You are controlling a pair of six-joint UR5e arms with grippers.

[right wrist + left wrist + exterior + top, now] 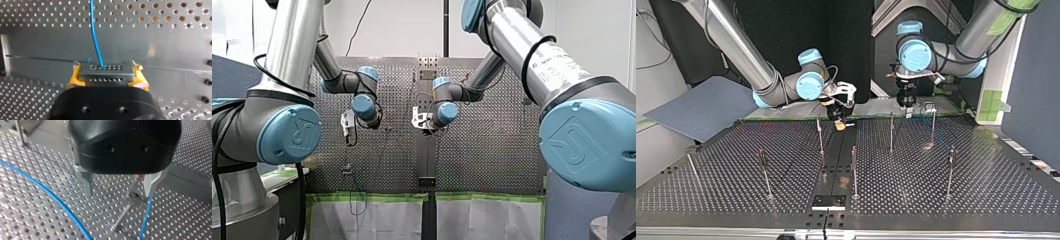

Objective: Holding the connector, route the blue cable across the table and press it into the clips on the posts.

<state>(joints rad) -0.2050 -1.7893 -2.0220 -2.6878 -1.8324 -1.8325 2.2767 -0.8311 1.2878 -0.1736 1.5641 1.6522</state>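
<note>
The connector (105, 75) is clamped between the yellow pads (74, 79) of my right gripper (106, 66), low over the desk (986, 185) at its far edge near the middle of the top view. The blue cable (95, 32) is seen leaving the connector's perforated face and running away over the plate. My left gripper (120, 193) is spread wide, with nothing between its 2 metal fingers (87, 182), and hangs over a thin post (125, 210). 1 stretch of cable emerges at the tip of 1 finger, and a 2nd, longer stretch curves across the desk outside the other. The main hazard is judged to lie there: if the fingers were brought together as they stand, the cable could be missed or pinched against the post. The loose curve on the desk could also be snagged on a post once the connector is carried across. A hard pull would be borne at the point where the thin cable enters the connector, so the connector could be twisted in the pads or the cable strained. The posts look slender, so a sideways press might bend 1 rather than seat the cable. The clips are too small to be made out.
</note>
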